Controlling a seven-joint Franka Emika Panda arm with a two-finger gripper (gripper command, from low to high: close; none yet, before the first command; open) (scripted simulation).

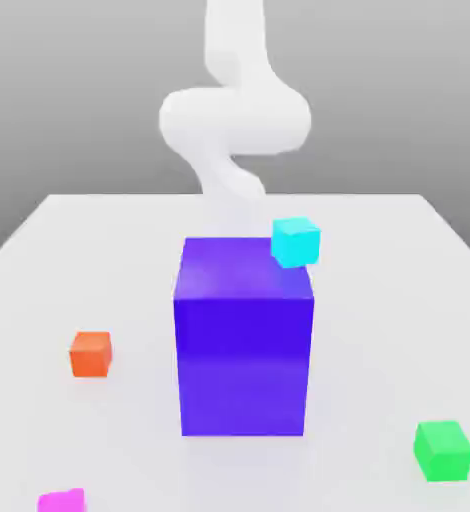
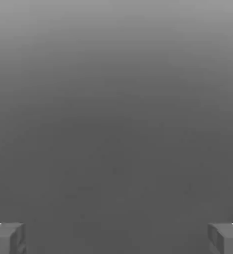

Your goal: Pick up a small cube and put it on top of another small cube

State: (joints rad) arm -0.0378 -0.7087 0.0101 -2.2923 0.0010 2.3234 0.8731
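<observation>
Small cubes out of view of your open gripper (image 2: pixel 116 239)
Nearest you, magenta cube (image 1: pixel 62 501), then green cube (image 1: pixel 443 451); farther, violet-blue block (image 1: pixel 243 365), orange cube (image 1: pixel 91 355) apart on the exterior view's left, cyan cube (image 1: pixel 295 243) at the block's top right edge.

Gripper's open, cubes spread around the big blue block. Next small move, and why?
I'd probably swing the open gripper round until its camera finds a small cube. Right now the hand view shows plain grey between wide-set fingers, with nothing gripped, while the orange, green and magenta cubes lie on the table, so descending now would likely be blind.
</observation>
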